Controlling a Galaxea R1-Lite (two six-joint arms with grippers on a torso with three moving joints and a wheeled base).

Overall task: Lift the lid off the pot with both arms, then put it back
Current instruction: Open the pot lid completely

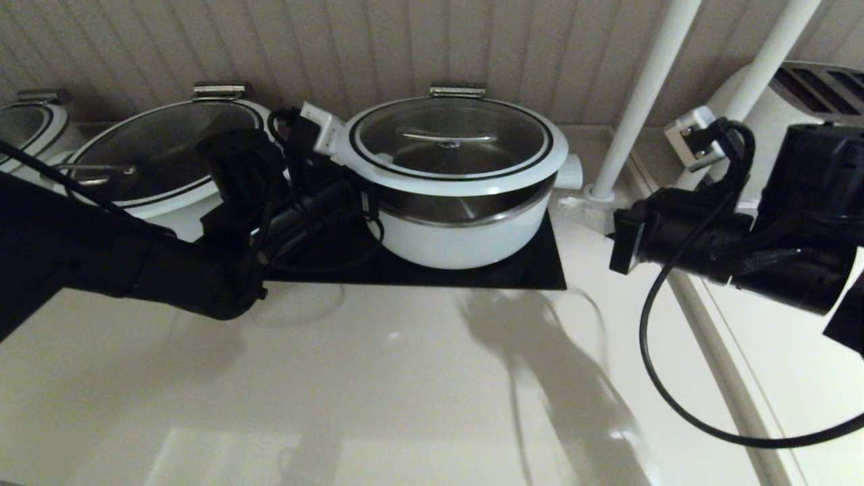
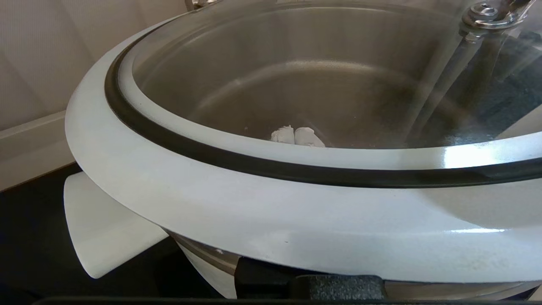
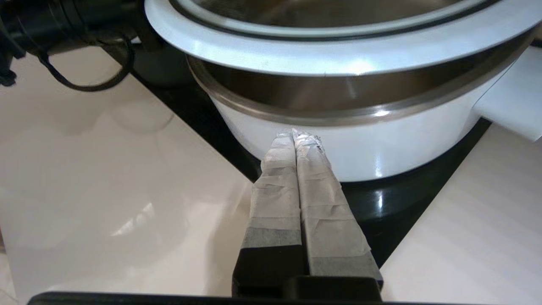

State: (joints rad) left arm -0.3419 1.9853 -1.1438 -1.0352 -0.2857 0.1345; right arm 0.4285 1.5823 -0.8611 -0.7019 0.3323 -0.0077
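The white pot (image 1: 466, 236) stands on a black mat (image 1: 533, 270), and its steel liner shows above the white wall. The glass lid (image 1: 452, 145), with a white rim and a steel bar handle, is raised off the pot's front edge, leaving an open gap. My left gripper (image 2: 297, 136) is shut. Its white-wrapped tips reach under the lid's left rim (image 2: 237, 212) and show through the glass inside the pot. The left arm (image 1: 223, 263) lies beside the pot. My right gripper (image 3: 296, 135) is shut and empty, pointing at the pot's white wall (image 3: 381, 144) just short of it. The right arm (image 1: 682, 236) is to the right of the pot.
A wider white pot with a glass lid (image 1: 155, 155) stands to the left, with another (image 1: 27, 125) at the far left. Two white poles (image 1: 641, 101) and a white appliance (image 1: 817, 88) stand at the right. The wall panel is close behind. Pale counter (image 1: 405, 391) lies in front.
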